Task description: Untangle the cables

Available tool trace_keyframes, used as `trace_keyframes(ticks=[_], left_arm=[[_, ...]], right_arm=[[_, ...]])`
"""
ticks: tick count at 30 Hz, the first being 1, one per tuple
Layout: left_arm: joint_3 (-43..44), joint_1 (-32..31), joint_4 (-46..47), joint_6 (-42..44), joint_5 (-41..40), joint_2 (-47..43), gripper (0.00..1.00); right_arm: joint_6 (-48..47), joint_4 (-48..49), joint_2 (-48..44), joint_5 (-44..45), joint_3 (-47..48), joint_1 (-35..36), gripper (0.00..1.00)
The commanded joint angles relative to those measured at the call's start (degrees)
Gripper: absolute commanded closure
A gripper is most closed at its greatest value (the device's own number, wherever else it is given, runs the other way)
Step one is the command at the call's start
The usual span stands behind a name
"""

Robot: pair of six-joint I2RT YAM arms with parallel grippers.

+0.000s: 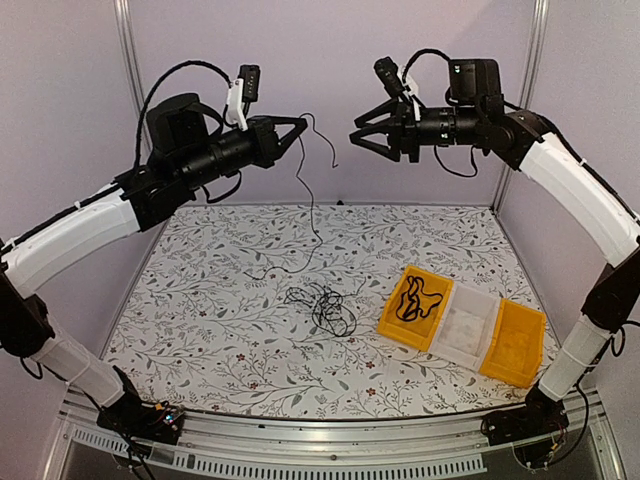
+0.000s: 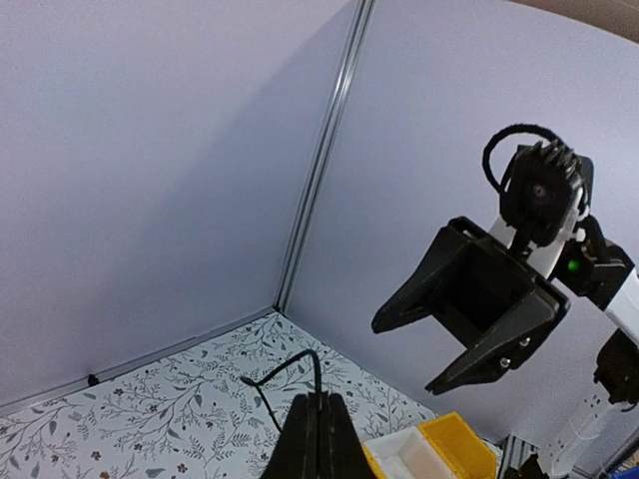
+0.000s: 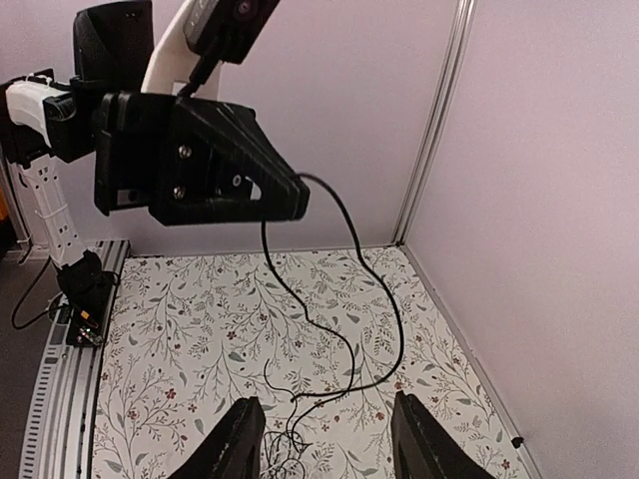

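One thin black cable (image 1: 315,220) trailed from the clenched left hand (image 1: 301,125), held high, down to the tangled black cords (image 1: 325,305) on the floral-patterned desk (image 1: 200,330) (mid-extraction, I judged), and the released right hand (image 1: 357,136) nearby would probably need to pinch the strand lower down.

One thin black cable (image 1: 315,225) hangs slack from above, apparently joining a loose black tangle (image 1: 325,305) mid-table. Another black coil (image 1: 418,297) lies in the yellow compartment (image 1: 392,322).

Top external: high behind near edge, looking down onto floral-print tabletop (image 1: 220,290). Wrist views: raised, facing each other, showing black left hand (image 3: 298,200), black right hand (image 2: 404,356), same tabletop.
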Motion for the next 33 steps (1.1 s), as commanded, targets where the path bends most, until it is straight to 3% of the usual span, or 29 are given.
trace_keyframes(ticks=[1, 6, 16, 20, 33], left_arm=[[5.1, 0.6, -4.5, 3.0, 9.1, 4.0, 1.0], [8.1, 0.5, -7.0, 4.0, 14.0, 7.2, 1.0], [10.8, -0.7, -7.3, 4.5, 21.2, 9.4, 1.0], [10.9, -1.0, -7.3, 4.6, 21.4, 9.6, 1.0], [11.2, -1.9, -7.3, 4.3, 21.8, 10.2, 1.0]], right_arm=[[2.0, 1.6, 0.6, 0.3, 4.1, 0.0, 0.52], [-1.7, -0.1, 1.2, -0.4, 4.2, 0.8, 0.53], [-0.5, -0.8, 1.9, -1.9, 3.7, 1.1, 0.58], [0.2, -0.5, 2.0, -2.7, 3.6, 1.1, 0.71], [-0.8, -2.4, 2.1, -2.9, 3.3, 1.5, 0.77]])
